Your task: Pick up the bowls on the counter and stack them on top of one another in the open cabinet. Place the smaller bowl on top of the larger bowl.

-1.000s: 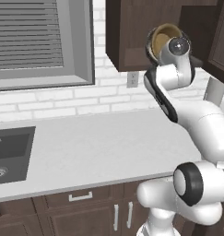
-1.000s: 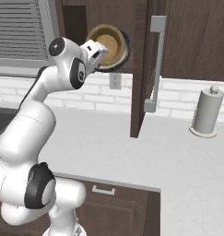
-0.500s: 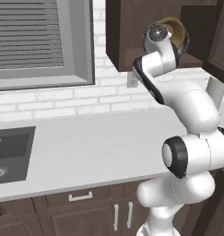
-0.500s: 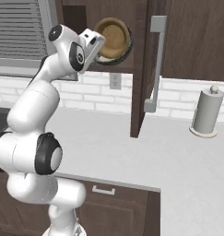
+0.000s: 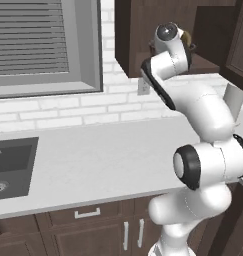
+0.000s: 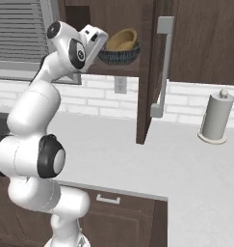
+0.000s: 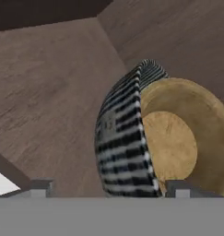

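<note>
In the open cabinet (image 6: pixel 130 12), the larger bowl (image 6: pixel 119 56), dark grey, sits on the shelf. The smaller tan-brown bowl (image 6: pixel 122 39) rests inside it, tilted. My gripper (image 6: pixel 103 42) is right beside them on the left, at rim height. In the hand view the gripper (image 7: pixel 109 189) is open. Its fingertips (image 7: pixel 40 186) stand wide apart, one on each side of the larger bowl's (image 7: pixel 125 138) striped wall. The smaller bowl (image 7: pixel 178 133) shows its golden inside there. In the left base view my hand (image 5: pixel 168 36) covers most of the bowls (image 5: pixel 186 38).
The cabinet's dark door (image 6: pixel 154 72) hangs open just right of the bowls, its long handle (image 6: pixel 162 67) facing me. A paper towel roll (image 6: pixel 215 116) stands on the counter (image 6: pixel 162 164) at the right. The sink (image 5: pixel 8 167) lies far left.
The jaws have opened and let go of the larger bowl, which now rests on the shelf with the smaller bowl in it. The arm's upper joints have swung round.
</note>
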You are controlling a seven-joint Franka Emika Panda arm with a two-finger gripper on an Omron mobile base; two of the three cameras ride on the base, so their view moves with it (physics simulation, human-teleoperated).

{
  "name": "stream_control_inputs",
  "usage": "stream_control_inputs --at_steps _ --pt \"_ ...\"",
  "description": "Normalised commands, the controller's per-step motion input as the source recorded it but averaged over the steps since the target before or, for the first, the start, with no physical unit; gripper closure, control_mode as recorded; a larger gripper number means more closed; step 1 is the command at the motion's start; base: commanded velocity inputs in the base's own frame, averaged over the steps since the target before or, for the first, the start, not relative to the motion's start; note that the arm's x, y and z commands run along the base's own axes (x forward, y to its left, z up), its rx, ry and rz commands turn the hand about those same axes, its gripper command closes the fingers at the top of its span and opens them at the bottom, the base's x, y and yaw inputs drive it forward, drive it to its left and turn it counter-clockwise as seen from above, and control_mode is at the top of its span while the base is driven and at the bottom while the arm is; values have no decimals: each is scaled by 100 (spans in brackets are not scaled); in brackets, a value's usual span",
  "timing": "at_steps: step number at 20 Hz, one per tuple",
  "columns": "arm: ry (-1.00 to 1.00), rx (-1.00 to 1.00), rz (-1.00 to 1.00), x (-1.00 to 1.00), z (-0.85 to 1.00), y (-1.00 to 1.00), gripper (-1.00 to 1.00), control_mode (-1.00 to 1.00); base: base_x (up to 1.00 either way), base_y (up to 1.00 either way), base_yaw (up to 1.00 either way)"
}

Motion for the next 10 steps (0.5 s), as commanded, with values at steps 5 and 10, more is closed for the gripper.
stream_control_inputs --at_steps 5,10 --pt "-42 -4 0 -100 -19 8 -100 -100 0 0 0" --pt "-28 -15 0 -100 -95 14 -100 -100 0 0 0"
